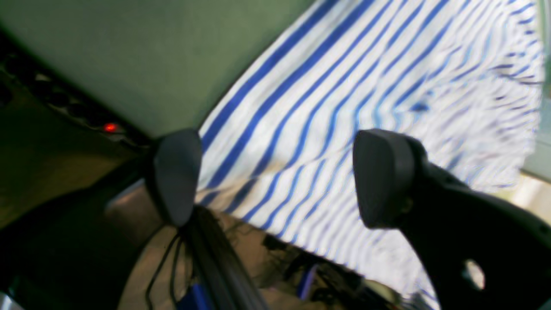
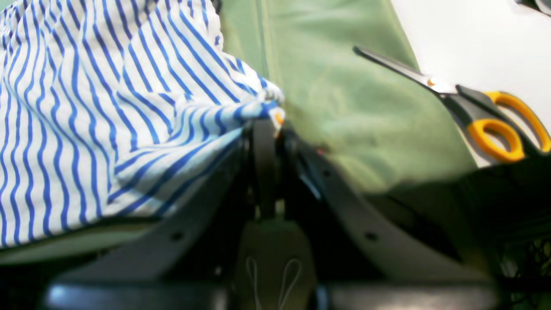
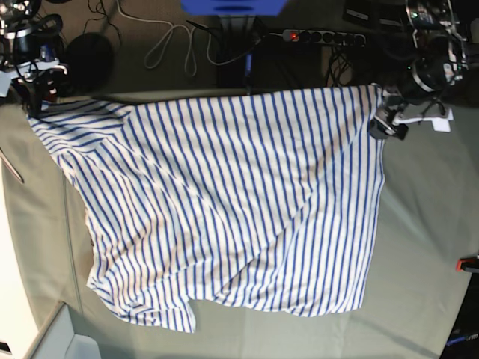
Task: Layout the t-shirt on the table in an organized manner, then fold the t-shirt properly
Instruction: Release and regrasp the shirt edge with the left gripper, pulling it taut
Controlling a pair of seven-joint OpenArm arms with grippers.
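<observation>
Left end effector (image 1: 275, 176): its 2 dark pads stand wide apart with nothing between them; the t-shirt (image 1: 344, 107) lies just beyond them, a hem corner closest.
Right end effector (image 2: 269, 122): pinched together on a bunched corner of the striped cloth.
T-shirt position: spread across the middle of the surface (image 3: 419, 247), stretched between both end effectors, wrinkled and skewed at its lower left.
Clear only in the right wrist view: scissors (image 2: 473, 107) with orange handles, off to the right of the clamped end effector, partly over the green cloth's edge.
Only in the base view: the whole shirt outline, a red clamp at the right rim. In the base and left wrist views: a power strip (image 3: 314, 35) with a red light past the far edge.
Hard to make out: both wrist views are blurred; the neck label cannot be found.
In the way: the arms' dark housings cover the lower part of each wrist view.
</observation>
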